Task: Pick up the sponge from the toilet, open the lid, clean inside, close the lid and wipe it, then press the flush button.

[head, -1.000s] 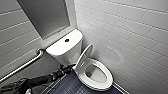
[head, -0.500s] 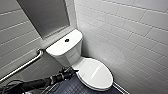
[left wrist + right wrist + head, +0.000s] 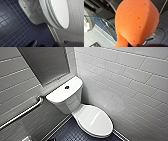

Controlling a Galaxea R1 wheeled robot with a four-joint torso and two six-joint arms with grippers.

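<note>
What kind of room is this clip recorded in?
Most likely a bathroom or toilet stall: a white toilet with its lid down, a metal grab bar on the tiled wall, and a dark tiled floor.

Tiled bathroom: toilet (image 3: pixel 75 107), grab bar (image 3: pixel 22 113), white walls (image 3: pixel 130 79).

The toilet (image 3: pixel 72 107) at the centre of the head view is glossy white ceramic, and its tank top (image 3: pixel 60 94) is smooth around the small dark flush button (image 3: pixel 67 87). Lower right of centre, the lid (image 3: pixel 96 120) looks like smooth white plastic with a bright streak of reflection. On the right the wall tiles (image 3: pixel 130 84) are white and shiny, glazed, with thin grey joints. At the left the grab rail (image 3: pixel 22 114) is polished metal. Along the bottom edge the floor (image 3: pixel 72 133) is small dark blue tiles, fairly matt. The sponge (image 3: pixel 136 22) is orange foam, soft and pitted with little pores.
</note>
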